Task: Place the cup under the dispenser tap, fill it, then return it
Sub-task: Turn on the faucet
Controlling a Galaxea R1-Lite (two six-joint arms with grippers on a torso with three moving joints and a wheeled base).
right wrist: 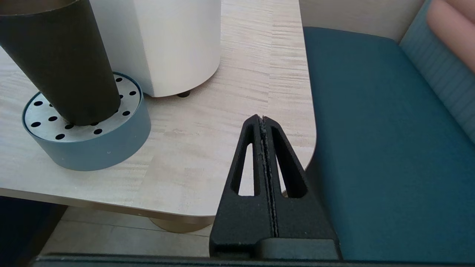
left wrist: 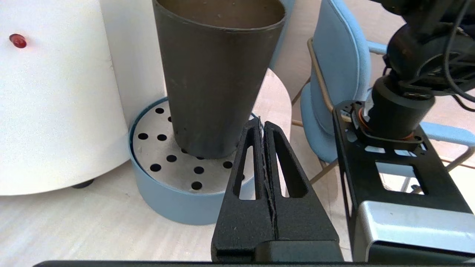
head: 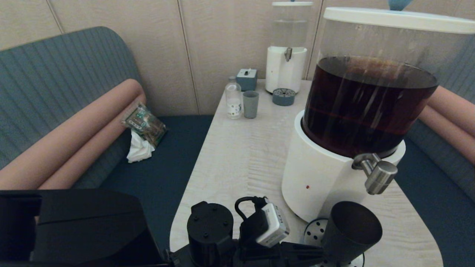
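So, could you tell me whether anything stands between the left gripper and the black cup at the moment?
Nothing visible does. The left gripper, fingers shut, sits just beside the cup, which stands upright on the perforated drip tray below the dispenser tap. Only bare tray lies between them.

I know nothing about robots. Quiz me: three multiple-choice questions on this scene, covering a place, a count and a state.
1. The matte black tapered cup stands:
A on the round perforated blue drip tray
B on the sofa
C on the dispenser lid

2. Drink dispensers on the pale wooden table:
A one
B two
C four

3. The left claw is:
A gripping the cup
B wide open
C shut, holding nothing

Answers: 1 A, its base sits on the tray's holed plate. 2 B, a brown-liquid one near, a clear one far. 3 C, its fingers meet beside the cup.
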